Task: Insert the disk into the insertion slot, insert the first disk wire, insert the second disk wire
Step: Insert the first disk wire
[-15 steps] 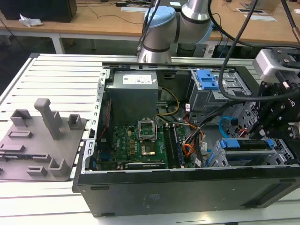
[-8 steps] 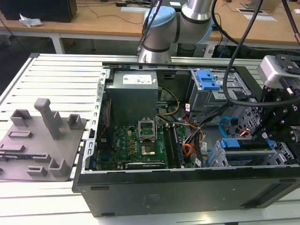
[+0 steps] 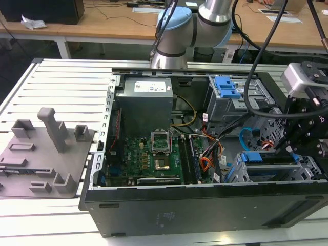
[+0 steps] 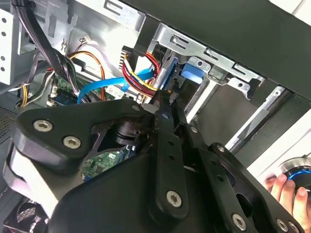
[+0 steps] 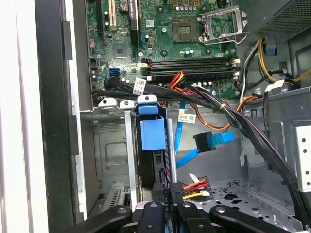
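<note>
Blue-framed disk (image 3: pixel 250 157) seated in the slot (image 3: pixel 277 172), exterior view, gripper (image 3: pixel 288 148) just above the slot; second wrist view: gripper closed near the slot; first wrist view: gripper clamped on power plug (image 5: pixel 173 188) at the slot's mouth; blue data cable (image 5: pixel 210 141) loose beside the slot; disk step done, both wires look unplugged.

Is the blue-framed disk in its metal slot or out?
In: the disk sits between the metal rails of the insertion slot, blue carrier end showing.

Robotics lab: open PC case (image 3: pixel 205 210) on slotted alu bench (image 3: pixel 61 87), wooden desks (image 3: pixel 102 23) w/ cables behind.
</note>
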You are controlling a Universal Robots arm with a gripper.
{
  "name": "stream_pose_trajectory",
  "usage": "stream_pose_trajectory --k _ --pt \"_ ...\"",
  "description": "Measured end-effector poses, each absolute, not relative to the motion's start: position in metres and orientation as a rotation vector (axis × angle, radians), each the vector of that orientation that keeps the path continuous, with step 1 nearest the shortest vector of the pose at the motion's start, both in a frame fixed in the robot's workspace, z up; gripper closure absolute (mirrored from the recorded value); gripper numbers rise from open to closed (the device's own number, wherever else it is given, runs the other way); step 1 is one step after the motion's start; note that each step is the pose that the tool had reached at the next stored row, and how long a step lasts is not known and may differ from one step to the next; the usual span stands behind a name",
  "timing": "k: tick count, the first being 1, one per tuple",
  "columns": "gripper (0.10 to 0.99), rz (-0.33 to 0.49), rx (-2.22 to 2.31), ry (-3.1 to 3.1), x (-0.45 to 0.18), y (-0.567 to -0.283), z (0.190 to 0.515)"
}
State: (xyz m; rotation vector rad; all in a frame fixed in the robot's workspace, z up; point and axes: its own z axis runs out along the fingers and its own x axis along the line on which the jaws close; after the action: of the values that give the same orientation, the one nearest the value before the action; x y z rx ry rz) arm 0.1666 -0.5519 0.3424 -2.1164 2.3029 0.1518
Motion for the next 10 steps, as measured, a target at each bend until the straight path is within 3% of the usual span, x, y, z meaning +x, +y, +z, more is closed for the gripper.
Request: stream_pose_trajectory --k 10 --pt "0.922 0.153 -2.119 2.302 0.1695 -0.5518 0.3341"
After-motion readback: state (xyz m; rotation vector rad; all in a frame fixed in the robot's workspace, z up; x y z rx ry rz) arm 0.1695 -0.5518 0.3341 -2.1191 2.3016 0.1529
